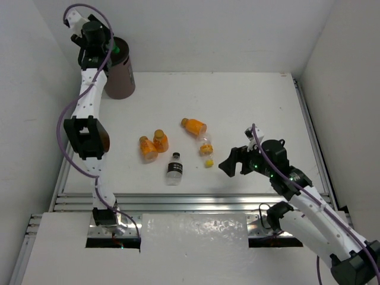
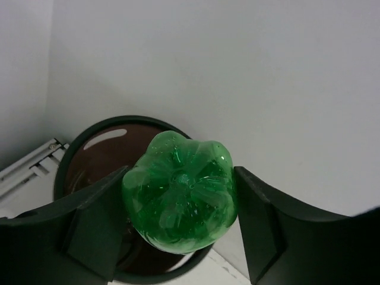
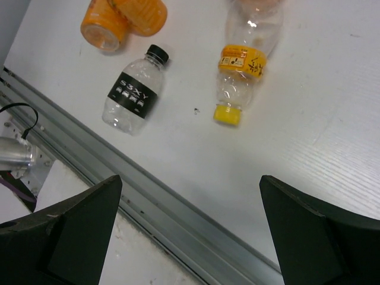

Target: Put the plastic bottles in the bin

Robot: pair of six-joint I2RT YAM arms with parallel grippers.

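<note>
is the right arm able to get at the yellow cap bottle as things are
Probably yes: the right claw is open and empty, close beside the yellow-capped bottle, and nothing lies between them.

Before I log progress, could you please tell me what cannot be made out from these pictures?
Inside of the tall dark brown round bin: the green plastic bottle blocks it in the left wrist view, the left arm partly covers it in the top view.
Green bottle's cap and label: left wrist view shows only its base.
Orange plastic bottles: cut off by the right wrist view's top edge.
Clear yellow-capped bottle's label print: too small.
</note>
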